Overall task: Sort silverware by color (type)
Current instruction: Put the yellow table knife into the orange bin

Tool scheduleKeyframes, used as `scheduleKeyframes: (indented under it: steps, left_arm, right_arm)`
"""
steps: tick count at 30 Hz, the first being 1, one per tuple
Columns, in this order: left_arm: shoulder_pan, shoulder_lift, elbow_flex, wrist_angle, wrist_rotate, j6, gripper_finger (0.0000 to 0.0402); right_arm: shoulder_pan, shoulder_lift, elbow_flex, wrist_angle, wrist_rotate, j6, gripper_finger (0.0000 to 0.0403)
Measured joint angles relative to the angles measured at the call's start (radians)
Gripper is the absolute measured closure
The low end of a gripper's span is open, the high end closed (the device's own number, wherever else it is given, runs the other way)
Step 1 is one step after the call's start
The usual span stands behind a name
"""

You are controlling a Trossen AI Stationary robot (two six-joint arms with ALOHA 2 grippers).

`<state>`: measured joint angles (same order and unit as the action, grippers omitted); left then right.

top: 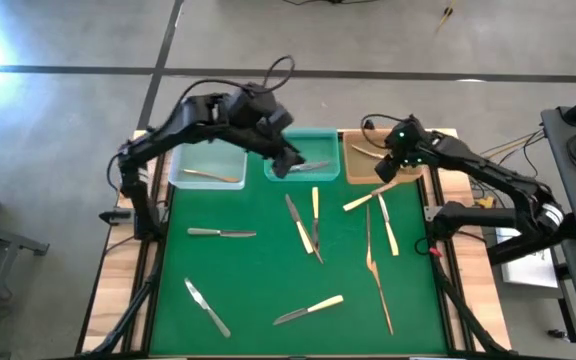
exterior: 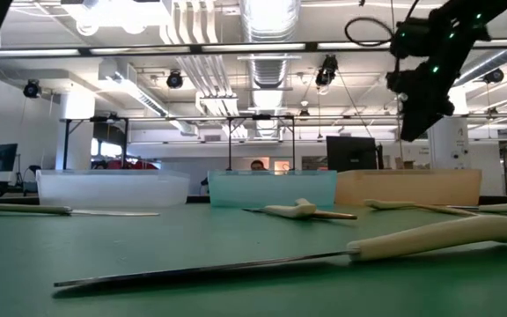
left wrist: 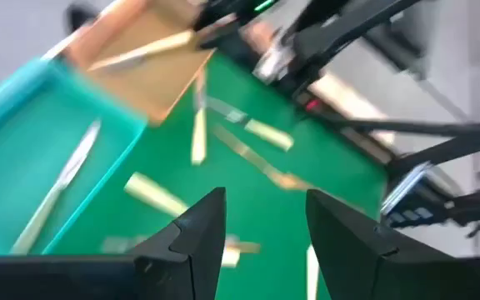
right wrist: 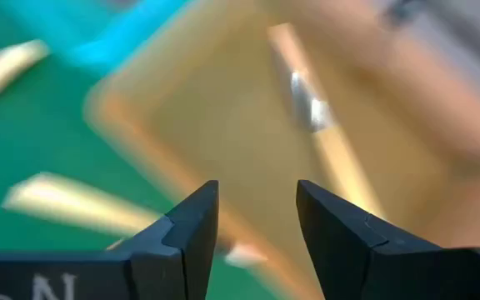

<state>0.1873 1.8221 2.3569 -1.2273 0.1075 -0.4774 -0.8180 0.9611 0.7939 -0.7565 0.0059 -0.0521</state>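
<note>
The right gripper (top: 386,170) hung over the amber bin (top: 361,168) at upper right, jaws apart and empty, a cream-handled knife (right wrist: 327,137) lying inside: a drop-off, apparently. The left gripper (top: 286,160), also parted and empty, hovered above the teal bin (top: 330,135). Next, either must fetch from the silverware (top: 308,235) scattered mid-bench (top: 258,280).

green mat (top: 258,280): matt, cloth-like, smooth and even.
table edge (top: 118,270): pale wood, showing on both sides of the green mat.
clear bin (top: 208,165): translucent plastic, frosted, at the mat's far left corner.
teal bin (top: 308,160): tinted translucent plastic, beside the clear bin.
amber bin (top: 368,160): brownish plastic, probably translucent; the wrist view is blurred.
all-silver knife (top: 221,233): glossy metal.
cream-handled knife (exterior: 280,255): shiny metal blade, smooth matt cream handle.
gold utensil (top: 376,275): thin, brass-toned metal.
arms (top: 198,120): dark matt casing.
</note>
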Motion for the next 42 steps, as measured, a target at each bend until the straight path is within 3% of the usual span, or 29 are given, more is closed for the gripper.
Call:
scheduleKeyframes:
  steps: [5,9,13,23,28,32,37,42]
  left_arm:
    - [-0.027,-0.045,0.000,-0.200,-0.083,-0.046,0.0251]
    - [-0.049,-0.056,0.000,-0.321,-0.100,-0.070,0.0251]
    - [-0.063,-0.064,-0.003,-0.343,-0.099,-0.072,0.0251]
    - [-0.065,-0.116,-0.006,-0.344,-0.099,0.075,0.0251]
    - [-0.064,-0.157,-0.008,-0.344,-0.099,0.133,0.0251]
    - [-0.064,-0.188,-0.008,-0.344,-0.099,0.167,0.0251]
    - [-0.064,-0.223,-0.008,-0.344,-0.121,0.205,0.0251]
    - [-0.064,-0.249,-0.008,-0.344,-0.162,0.234,0.0251]
  right_arm:
    - [0.043,-0.066,0.025,-0.159,-0.223,-0.059,0.0264]
    - [0.120,-0.073,0.022,-0.336,-0.243,-0.064,0.0283]
    - [0.196,-0.070,0.022,-0.473,-0.243,0.141,0.0296]
    - [0.442,-0.054,-0.021,-0.435,-0.240,0.691,0.0290]
    - [0.603,-0.026,-0.049,-0.439,-0.155,0.925,0.0300]
    - [0.737,0.013,-0.064,-0.411,-0.157,1.093,0.0305]
    - [0.872,0.104,-0.083,-0.321,-0.157,1.232,0.0302]
    - [0.919,0.224,-0.086,-0.323,-0.133,1.286,0.0294]
